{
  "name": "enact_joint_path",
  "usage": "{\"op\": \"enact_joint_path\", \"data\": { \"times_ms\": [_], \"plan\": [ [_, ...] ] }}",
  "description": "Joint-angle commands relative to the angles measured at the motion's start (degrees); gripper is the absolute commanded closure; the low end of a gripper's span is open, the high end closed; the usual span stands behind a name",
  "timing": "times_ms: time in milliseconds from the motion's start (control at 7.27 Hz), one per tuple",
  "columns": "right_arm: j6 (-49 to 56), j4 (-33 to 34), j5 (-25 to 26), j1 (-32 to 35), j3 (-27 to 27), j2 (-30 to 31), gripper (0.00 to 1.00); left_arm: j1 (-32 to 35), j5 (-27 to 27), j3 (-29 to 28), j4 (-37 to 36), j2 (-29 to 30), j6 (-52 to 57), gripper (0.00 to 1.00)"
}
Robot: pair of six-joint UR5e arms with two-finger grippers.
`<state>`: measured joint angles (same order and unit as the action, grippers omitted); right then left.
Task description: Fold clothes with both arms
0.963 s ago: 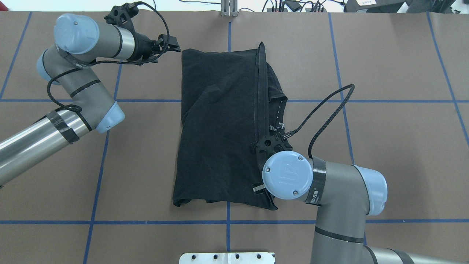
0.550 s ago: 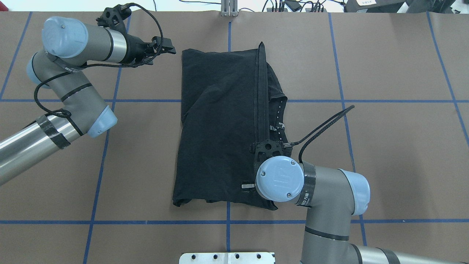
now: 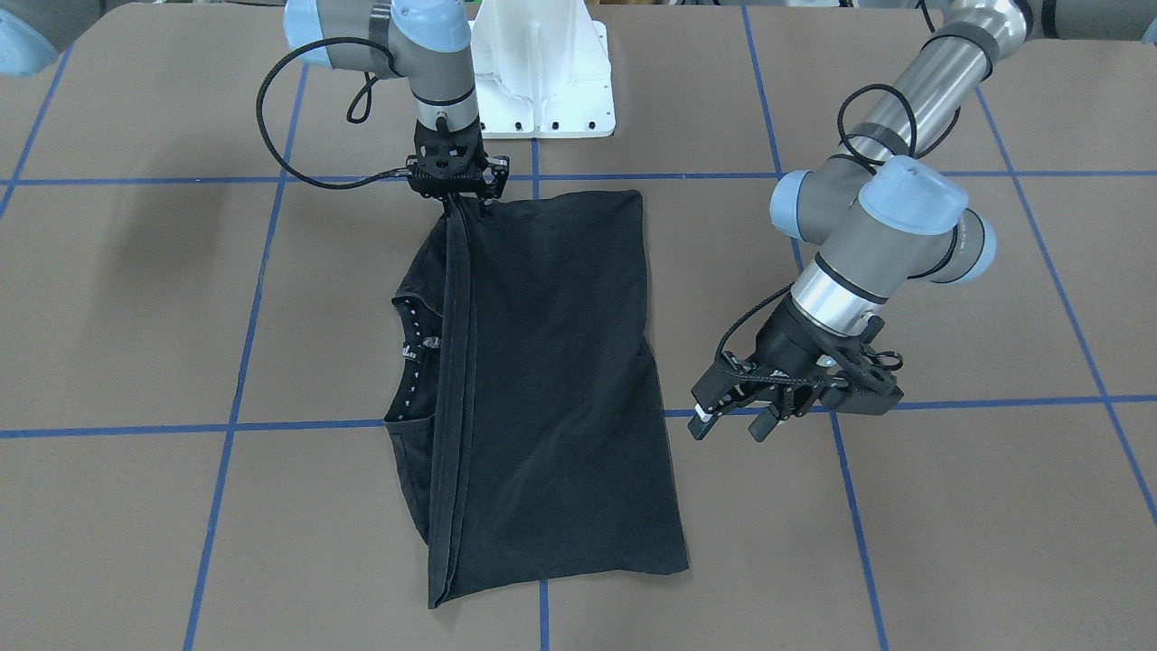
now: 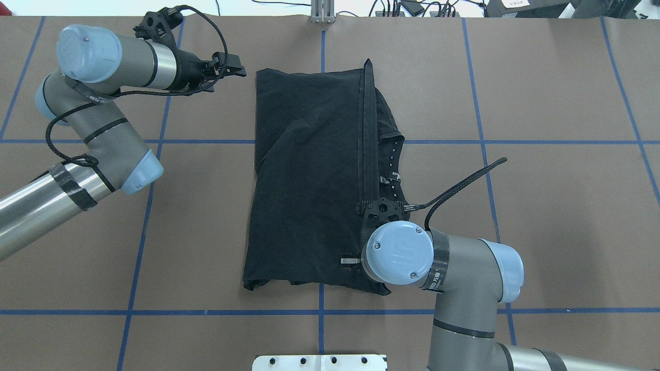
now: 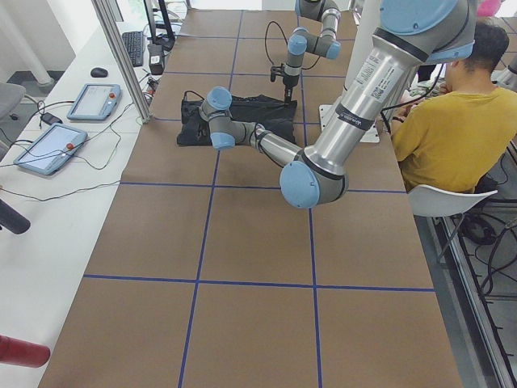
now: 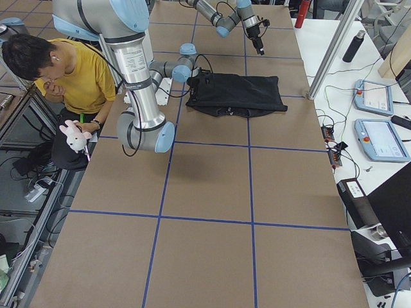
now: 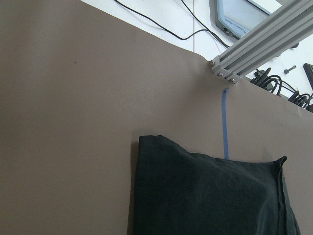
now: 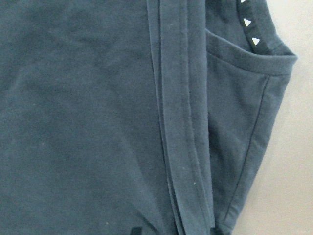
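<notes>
Across the centre of the overhead view: black T-shirt (image 4: 314, 175) lying folded lengthwise on the brown table (image 4: 557, 206), a further fold apparently pending.

Right gripper (image 3: 458, 206) stands vertically over the doubled hem at the shirt's near edge; it is not yet pinching the cloth. Left gripper (image 3: 730, 425), fingers parted and empty, hovers beside the shirt's far corner and must next close on that corner. Since the earliest frame both arms have shifted slightly leftward; the shirt is unchanged.

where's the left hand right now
In the overhead view the black two-finger left hand hovers at upper left, just off the far-left corner of the folded black T-shirt, not touching it.
</notes>
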<state>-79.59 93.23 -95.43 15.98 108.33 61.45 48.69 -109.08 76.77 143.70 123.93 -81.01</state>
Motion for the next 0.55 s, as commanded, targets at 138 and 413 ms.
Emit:
{"op": "enact_joint_path", "data": {
  "times_ms": [138,413],
  "plan": [
    [5.48,9.04,0.42,-1.38,1.01,-0.45,0.51,-0.09,0.01,-0.04,0.0,-0.01,-0.47,0.0],
    [6.2,9.96,0.68,-2.7,0.66,-0.98,0.57,-0.09,0.1,-0.12,0.0,-0.09,-0.64,0.0]
  ]
}}
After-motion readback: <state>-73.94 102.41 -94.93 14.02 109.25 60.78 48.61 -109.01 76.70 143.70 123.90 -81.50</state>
